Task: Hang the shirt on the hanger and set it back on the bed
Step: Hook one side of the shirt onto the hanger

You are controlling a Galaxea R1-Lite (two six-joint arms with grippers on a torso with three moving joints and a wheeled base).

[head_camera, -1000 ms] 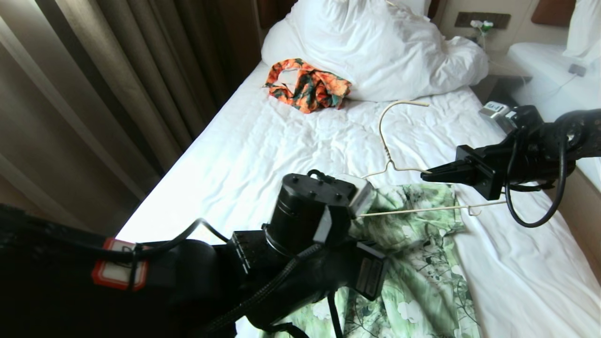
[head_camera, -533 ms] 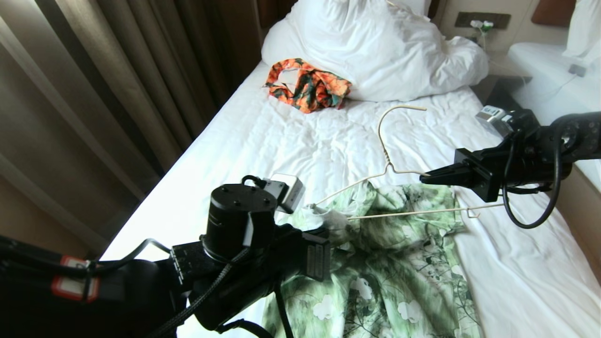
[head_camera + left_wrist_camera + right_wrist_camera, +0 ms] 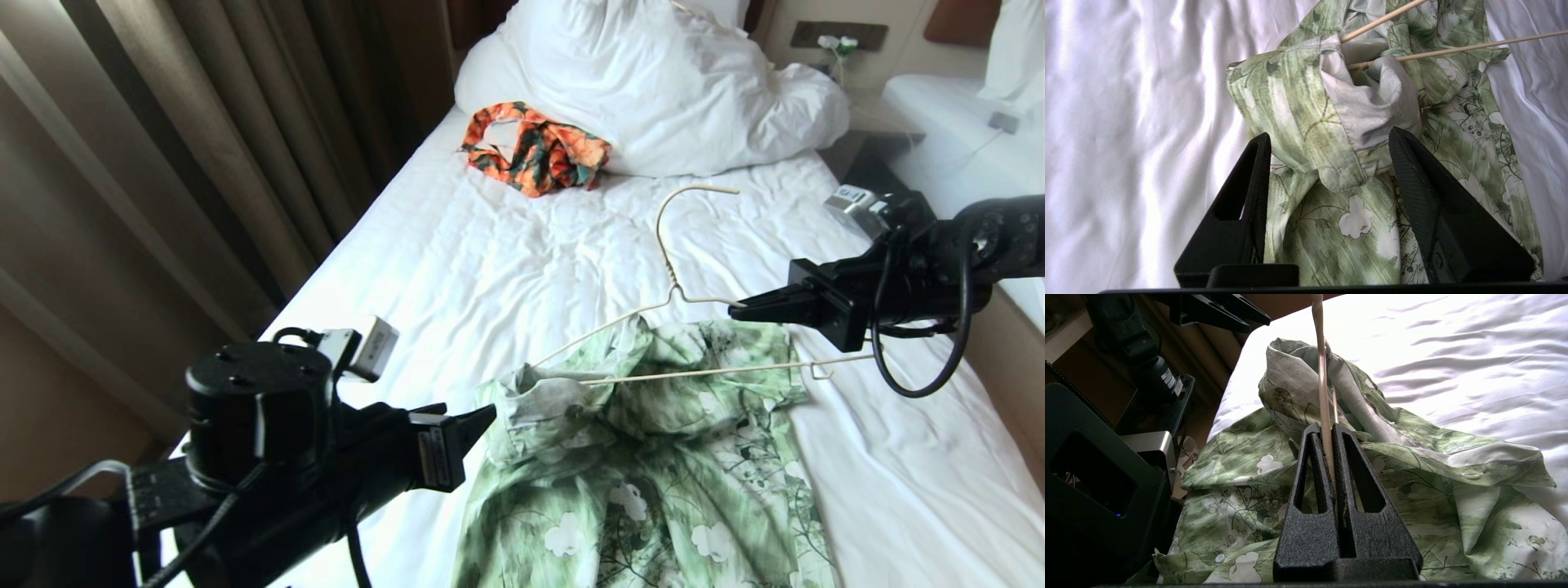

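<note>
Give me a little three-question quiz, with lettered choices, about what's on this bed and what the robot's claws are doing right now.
1. Where does the orange patterned garment lie?
A. against the white duvet near the head of the bed
B. on top of the green shirt
C. on the floor by the curtain

2. How many hangers are in sight?
A. none
B. one
C. three

3. What is the right claw doing?
A. hanging open above the pillow
B. pinching the orange garment
C. clamped on the hanger

Answers
1. A: it sits crumpled right beside the bunched duvet, far from the shirt.
2. B: a single cream wire hanger shows, one end tucked into the shirt.
3. C: the right wrist view shows its fingers closed on the wire. The left claw stands open, just short of the collar.
</note>
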